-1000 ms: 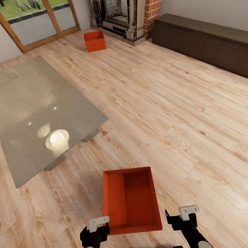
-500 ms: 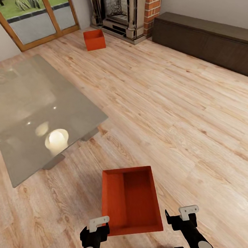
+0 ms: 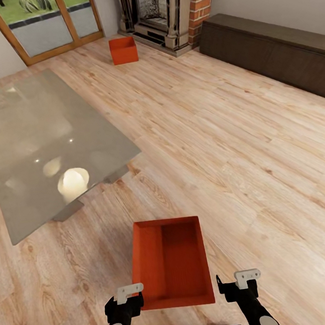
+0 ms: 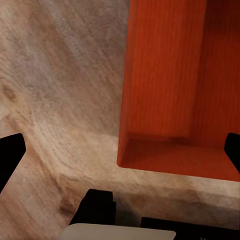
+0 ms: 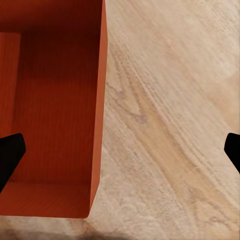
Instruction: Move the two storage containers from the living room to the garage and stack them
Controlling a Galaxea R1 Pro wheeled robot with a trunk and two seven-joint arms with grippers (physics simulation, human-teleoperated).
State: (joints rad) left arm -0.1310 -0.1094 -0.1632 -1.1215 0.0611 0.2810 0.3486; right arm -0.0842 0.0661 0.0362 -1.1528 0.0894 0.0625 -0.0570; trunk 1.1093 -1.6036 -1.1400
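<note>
Two orange-red storage containers stand on the light wood-plank flooring of the living room. The near container (image 3: 171, 262) lies open-topped and empty just ahead of my arms; its ribbed base shows in the left wrist view (image 4: 170, 75) and the right wrist view (image 5: 50, 100). The far container (image 3: 123, 51) sits by the fireplace. My left gripper (image 3: 125, 303) (image 4: 120, 155) hovers open over the near container's left corner. My right gripper (image 3: 240, 287) (image 5: 120, 152) hangs open beside its right wall, over bare planks. Neither gripper holds anything.
A grey rectangular table (image 3: 44, 140) with glossy reflections spreads at the left. A brick-sided fireplace (image 3: 158, 11) and wood-framed glass doors (image 3: 46, 24) line the far wall. A long dark low cabinet (image 3: 271, 49) runs along the right. Open planks stretch between the containers.
The whole picture has shifted slightly, so the camera has sunk lower; the near container sits a touch larger and lower in view. Both arms keep the same pose.
</note>
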